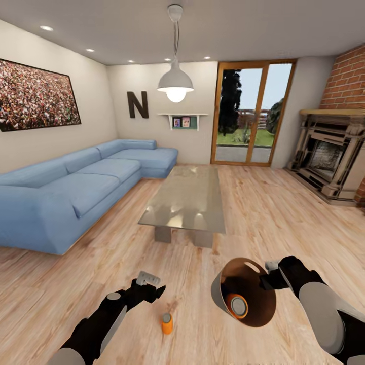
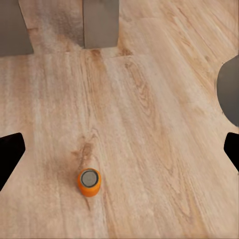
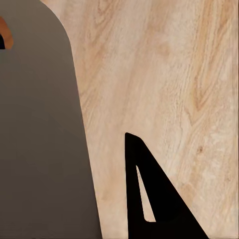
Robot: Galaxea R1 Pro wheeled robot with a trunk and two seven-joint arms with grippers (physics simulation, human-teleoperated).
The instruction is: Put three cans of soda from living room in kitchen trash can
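Collecting step, living room: right gripper (image 1: pixel 269 276) pinches the rim of the tash can (image 1: pixel 253 309), tipped toward the camera with one orange soda can (image 1: pixel 236 305) already inside. A second orange can (image 1: pixel 167 323) stands upright on the wood floor (image 1: pixel 284 213), below the left gripper (image 1: pixel 152 287), fingers spread and empty. Next move probably calls for lowering the left fingers around that can; the blue one isn't spotted here.

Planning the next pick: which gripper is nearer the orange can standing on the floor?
Left. The left gripper hovers just beside and above the can, open. The right gripper is farther off, holding the tilted bin by its rim.
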